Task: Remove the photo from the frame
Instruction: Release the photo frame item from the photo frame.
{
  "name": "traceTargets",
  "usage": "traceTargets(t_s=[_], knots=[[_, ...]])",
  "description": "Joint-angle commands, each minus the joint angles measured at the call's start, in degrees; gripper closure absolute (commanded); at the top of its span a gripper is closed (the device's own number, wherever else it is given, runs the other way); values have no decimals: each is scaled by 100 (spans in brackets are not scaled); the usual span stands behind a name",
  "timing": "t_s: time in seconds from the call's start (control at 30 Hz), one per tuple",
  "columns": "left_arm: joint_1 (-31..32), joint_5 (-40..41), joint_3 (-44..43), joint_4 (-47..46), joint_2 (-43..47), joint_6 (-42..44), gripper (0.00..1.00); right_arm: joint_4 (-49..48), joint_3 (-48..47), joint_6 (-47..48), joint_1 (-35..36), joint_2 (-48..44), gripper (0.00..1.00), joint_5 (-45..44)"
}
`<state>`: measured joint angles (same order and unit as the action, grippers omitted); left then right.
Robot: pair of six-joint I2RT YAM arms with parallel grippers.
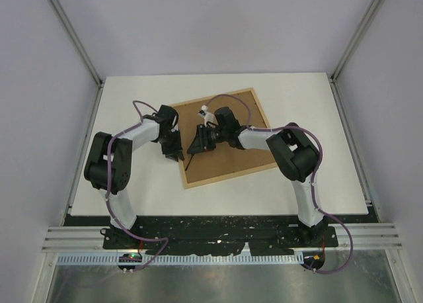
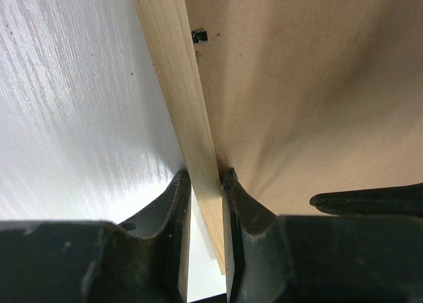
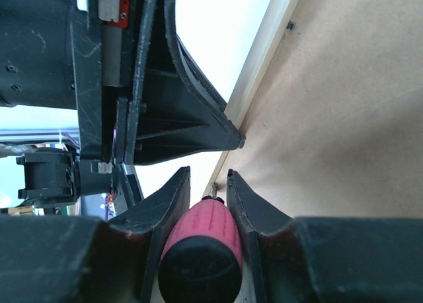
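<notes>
- The large rectangular frame of thin light wood strips (image 1: 231, 163) lay back-up and skewed near the middle of the white desk (image 1: 132, 190), its brown fibreboard back (image 2: 310, 85) facing the camera.
- The left pincer (image 2: 201, 177) was clenched on the frame's left wooden strip (image 2: 175, 85), one finger on the desk side, the other on the fibreboard side.
- The right pincer (image 3: 208, 177) grasped a small red-handled screwdriver (image 3: 198, 243), hovering over the fibreboard just beside the left pincer.
- A small dark metal tab (image 2: 199, 35) sat on the board by the strip.
</notes>
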<state>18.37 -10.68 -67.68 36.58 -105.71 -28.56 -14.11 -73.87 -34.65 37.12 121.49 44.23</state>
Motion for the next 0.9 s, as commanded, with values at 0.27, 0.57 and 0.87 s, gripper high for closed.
traceTargets(t_s=[0.27, 0.57, 0.87], knots=[[140, 461, 150, -309, -143, 131, 100, 997, -786, 204, 770, -205, 92, 499], [193, 549, 141, -309, -46, 157, 100, 1762, -1464, 459, 911, -47, 92, 324], [36, 357, -17, -274, 454, 324, 93, 1596, -1209, 477, -98, -424, 92, 701]])
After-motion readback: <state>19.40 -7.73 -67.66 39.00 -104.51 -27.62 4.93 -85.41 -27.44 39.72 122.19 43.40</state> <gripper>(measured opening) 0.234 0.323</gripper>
